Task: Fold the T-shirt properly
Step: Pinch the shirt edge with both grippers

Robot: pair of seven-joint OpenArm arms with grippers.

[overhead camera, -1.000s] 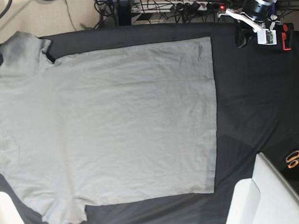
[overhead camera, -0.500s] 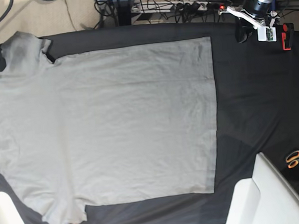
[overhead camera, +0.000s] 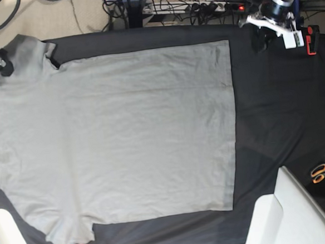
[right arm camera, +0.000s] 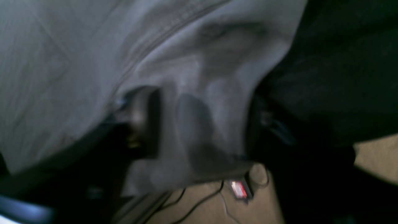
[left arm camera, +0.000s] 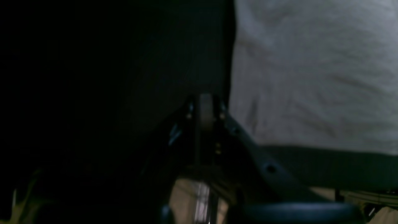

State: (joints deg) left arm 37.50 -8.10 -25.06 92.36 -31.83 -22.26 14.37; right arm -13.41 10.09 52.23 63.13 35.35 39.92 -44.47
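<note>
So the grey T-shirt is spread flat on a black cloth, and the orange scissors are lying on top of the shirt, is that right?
Not quite. The T-shirt is spread flat on the black cloth, but the scissors are not on it. The base view shows them well off the shirt, near the table's right edge, beside the white block.

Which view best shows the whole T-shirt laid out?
The base view: the T-shirt lies spread flat on the black cloth, outline visible. The right wrist view shows only a bunched sleeve edge close up; the left wrist view shows one wrinkled grey patch.
</note>
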